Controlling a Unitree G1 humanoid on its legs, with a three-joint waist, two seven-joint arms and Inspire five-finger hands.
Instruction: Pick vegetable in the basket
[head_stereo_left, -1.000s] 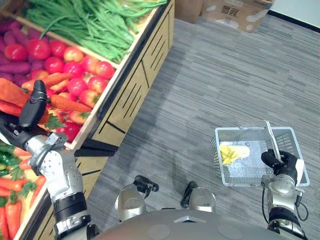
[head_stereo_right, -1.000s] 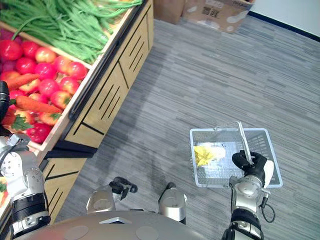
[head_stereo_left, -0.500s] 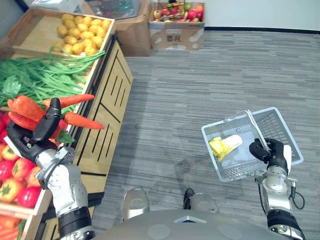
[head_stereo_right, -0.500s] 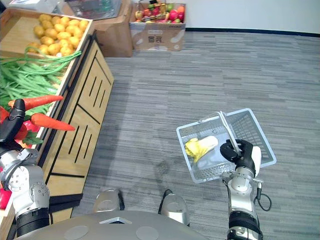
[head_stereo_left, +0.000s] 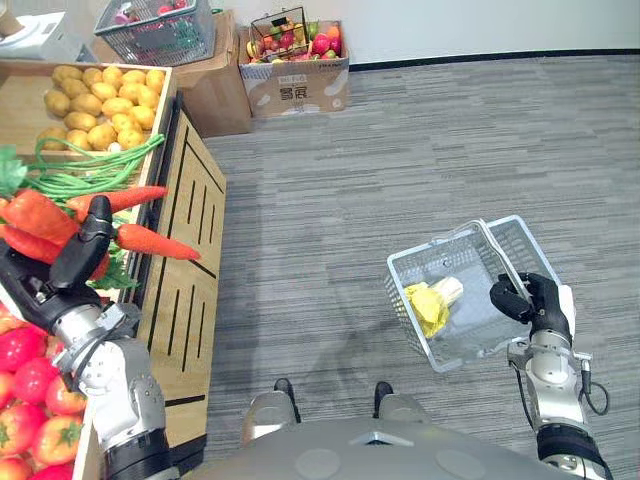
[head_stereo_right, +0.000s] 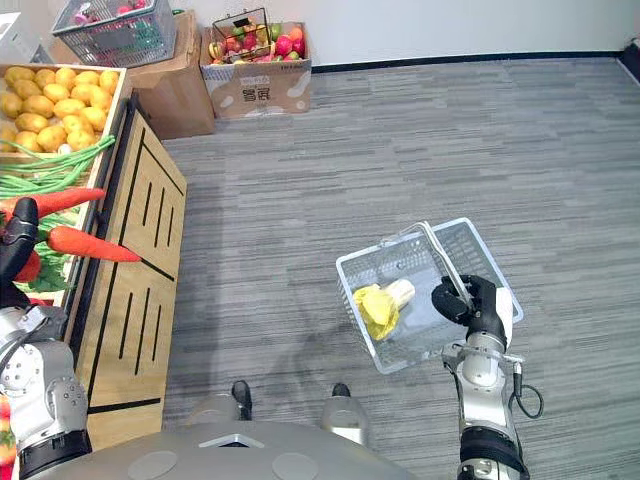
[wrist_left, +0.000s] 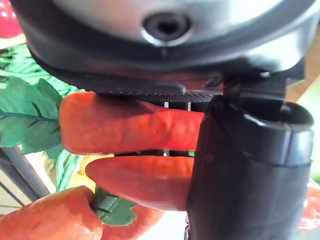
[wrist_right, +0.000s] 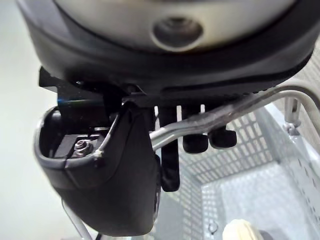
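My left hand (head_stereo_left: 76, 262) is up beside the produce stand, shut on a bunch of orange carrots (head_stereo_left: 148, 241) with green leaves. In the left wrist view the carrots (wrist_left: 125, 125) lie pinned between the palm and the thumb (wrist_left: 245, 170). At the lower right, my right hand (head_stereo_left: 534, 300) is shut on the metal handle (wrist_right: 220, 117) of a grey wire basket (head_stereo_left: 472, 346), which hangs tilted above the floor. A yellow-green cabbage (head_stereo_left: 428, 304) lies inside the basket, on the side nearest the stand.
The wooden produce stand (head_stereo_left: 190, 250) runs along the left, with potatoes (head_stereo_left: 95, 95), green beans (head_stereo_left: 90, 178) and tomatoes (head_stereo_left: 25, 405). A cardboard box of fruit (head_stereo_left: 295, 55) and another wire basket (head_stereo_left: 160, 25) stand at the far wall. Grey carpet lies between.
The camera has swung away from the stand. My left hand has lifted the carrots out of the bin. The basket in my right hand has tilted and the cabbage has slid lower.
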